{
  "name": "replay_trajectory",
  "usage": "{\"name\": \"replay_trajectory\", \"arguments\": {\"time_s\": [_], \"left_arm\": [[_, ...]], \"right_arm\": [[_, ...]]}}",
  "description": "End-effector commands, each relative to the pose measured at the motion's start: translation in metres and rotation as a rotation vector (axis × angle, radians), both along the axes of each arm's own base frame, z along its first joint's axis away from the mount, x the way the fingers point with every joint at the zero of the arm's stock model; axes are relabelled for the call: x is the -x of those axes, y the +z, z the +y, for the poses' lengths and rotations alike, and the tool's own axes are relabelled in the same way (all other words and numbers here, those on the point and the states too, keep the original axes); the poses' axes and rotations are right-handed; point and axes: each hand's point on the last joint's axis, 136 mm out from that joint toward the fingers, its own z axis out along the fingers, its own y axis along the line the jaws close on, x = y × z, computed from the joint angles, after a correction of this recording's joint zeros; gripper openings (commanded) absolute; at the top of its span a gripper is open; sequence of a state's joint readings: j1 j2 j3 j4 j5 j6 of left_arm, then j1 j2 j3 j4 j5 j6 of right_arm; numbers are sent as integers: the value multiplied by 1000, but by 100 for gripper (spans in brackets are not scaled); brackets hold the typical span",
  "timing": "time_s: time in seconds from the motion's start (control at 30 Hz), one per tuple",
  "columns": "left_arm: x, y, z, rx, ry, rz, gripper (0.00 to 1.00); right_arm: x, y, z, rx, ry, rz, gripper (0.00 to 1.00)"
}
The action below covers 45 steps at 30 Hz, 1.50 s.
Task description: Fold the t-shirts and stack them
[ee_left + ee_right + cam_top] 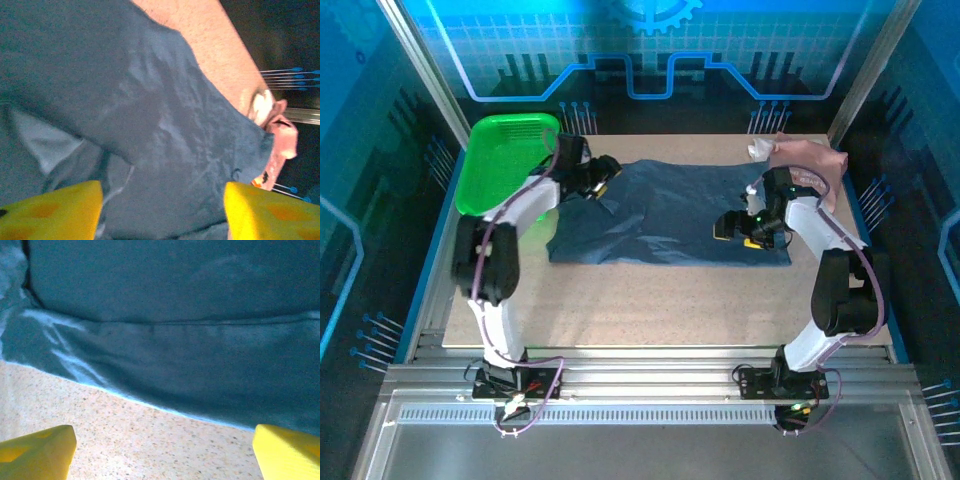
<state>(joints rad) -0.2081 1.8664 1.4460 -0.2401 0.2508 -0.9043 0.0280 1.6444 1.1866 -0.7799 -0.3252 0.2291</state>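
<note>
The dark slate-blue t-shirt (660, 215) lies spread and wrinkled across the middle of the table. My left gripper (604, 183) hovers over its back left corner, open. In the left wrist view the yellow fingers (50, 210) stand wide apart above the blue cloth (150, 115), pinching nothing. The pink t-shirt (810, 160) lies crumpled at the back right, and its edge (281, 142) shows past the blue one. My right gripper (725, 228) is open low over the shirt's right front part. Its fingers (35, 450) straddle bare table just off the hem (175, 370).
A bright green mesh basket (505, 160) stands at the back left corner, close behind the left arm. The speckled table (650, 300) runs bare in front of the shirt. Metal frame posts and blue walls close in the sides and back.
</note>
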Motion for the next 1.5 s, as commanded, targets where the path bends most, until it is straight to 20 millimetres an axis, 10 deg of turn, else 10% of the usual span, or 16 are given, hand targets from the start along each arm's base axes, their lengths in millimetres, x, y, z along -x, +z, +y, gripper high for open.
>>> {"name": "replay_trajectory", "arguments": {"time_s": [0.0, 0.2, 0.5, 0.73, 1.27, 1.47], "left_arm": [[58, -27, 18, -81, -4, 120, 52], [116, -96, 43, -152, 73, 286, 27], [166, -158, 100, -349, 221, 508, 26], [225, -163, 126, -430, 256, 625, 25], [348, -153, 132, -359, 356, 750, 27], [339, -129, 131, -311, 369, 629, 40]], "right_arm": [[1, -18, -25, 62, -102, 79, 91], [-13, -50, -49, 110, -241, 181, 79], [-15, -91, -101, 378, -346, 312, 67], [19, -97, -126, 554, -275, 397, 66], [122, -89, -101, 455, -291, 528, 70], [136, -80, -90, 397, -315, 541, 72]]}}
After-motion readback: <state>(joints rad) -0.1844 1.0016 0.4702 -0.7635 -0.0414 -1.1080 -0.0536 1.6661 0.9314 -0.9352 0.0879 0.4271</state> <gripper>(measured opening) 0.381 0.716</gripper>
